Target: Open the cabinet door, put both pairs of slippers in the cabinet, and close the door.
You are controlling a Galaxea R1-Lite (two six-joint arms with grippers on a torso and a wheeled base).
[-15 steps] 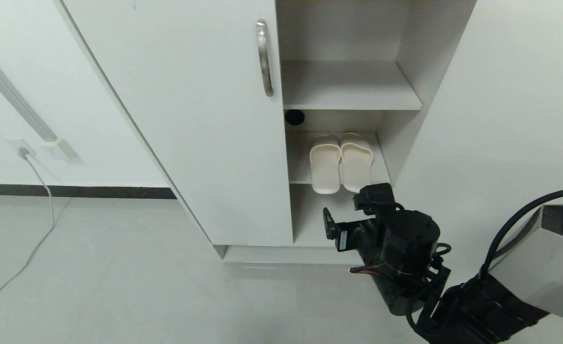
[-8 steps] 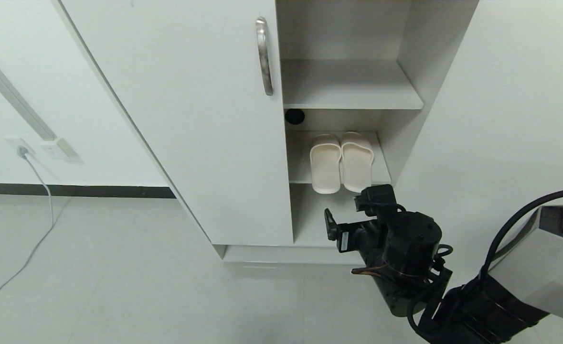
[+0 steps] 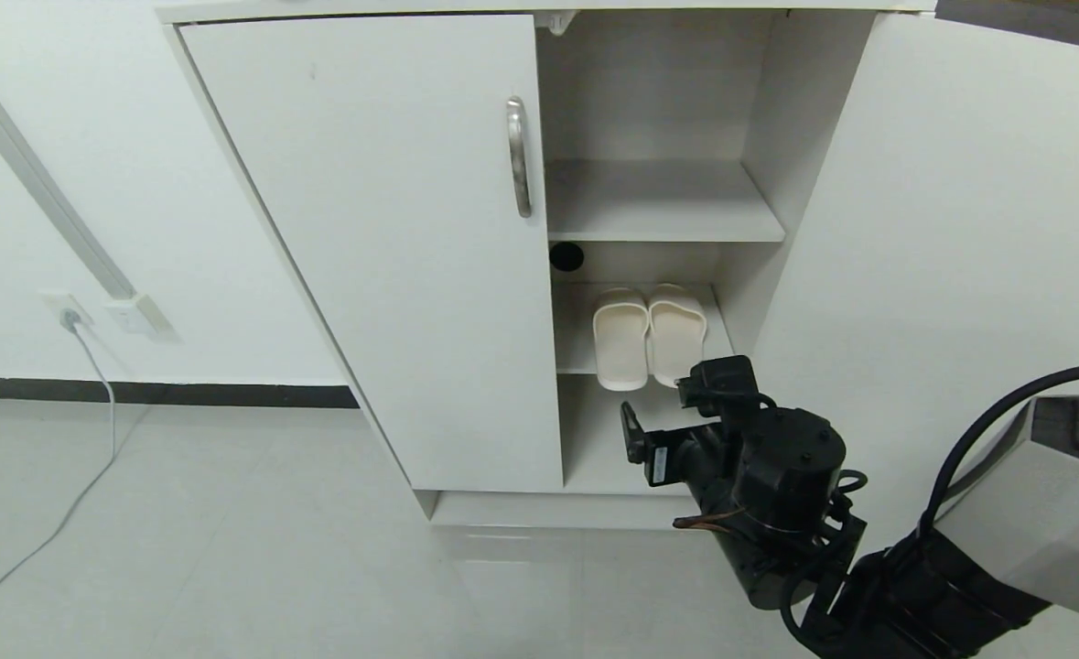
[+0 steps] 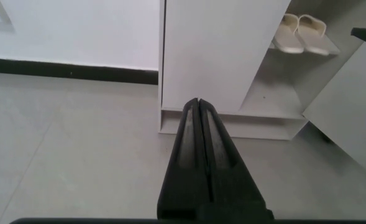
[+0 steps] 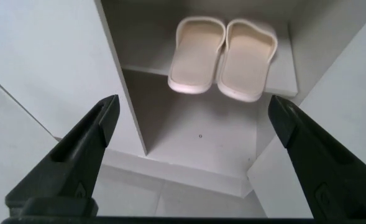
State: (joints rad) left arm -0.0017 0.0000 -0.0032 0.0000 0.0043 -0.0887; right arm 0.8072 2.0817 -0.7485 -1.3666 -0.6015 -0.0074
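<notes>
Smooth cream slippers [image 3: 635,337] (rounded toes) on matte white shelf [image 3: 574,340]; right pincer [image 5: 192,104] spread, left pincer [image 4: 198,106] pressed together.

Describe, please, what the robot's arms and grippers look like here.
The right arm is black with a round drum-shaped joint, looped black cables, a thin brown wire and a small white label. The right gripper and left gripper have flat, tapering black fingers.
</notes>
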